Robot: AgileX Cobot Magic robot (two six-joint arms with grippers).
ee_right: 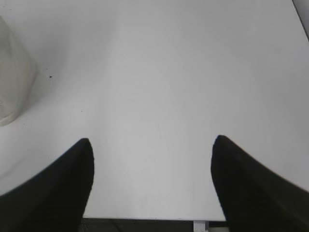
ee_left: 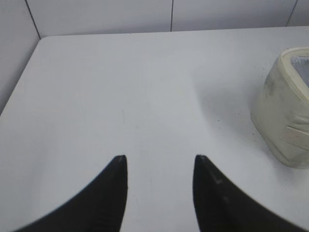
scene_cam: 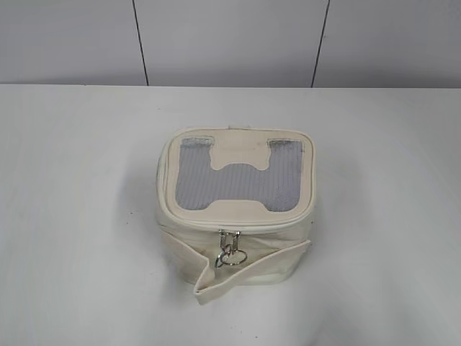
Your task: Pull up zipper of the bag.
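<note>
The bag [scene_cam: 236, 205] sits near the middle of the white table [scene_cam: 72, 216], its mesh-panelled lid facing up and its loose strap [scene_cam: 248, 272] drooping across the front wall. You should expect it to be light and soft: a fabric box like this will likely slide or cave in when tugged, so plan on one gripper steadying a side wall while the other works the zipper [scene_cam: 229, 228]. Take hold at the two silver pulls [scene_cam: 230, 251], which hang together at the front centre just under the lid edge, their rings overlapping; they are small, smooth metal and may slip from the pads, so pinch a ring squarely, not the strap beside it. Your left gripper [ee_left: 159, 162] hangs over bare table with its jaws moderately apart, holding nothing, the bag off to its right. Your right gripper [ee_right: 152, 142] is spread wider, also empty, with the bag only at the left edge of its view.
</note>
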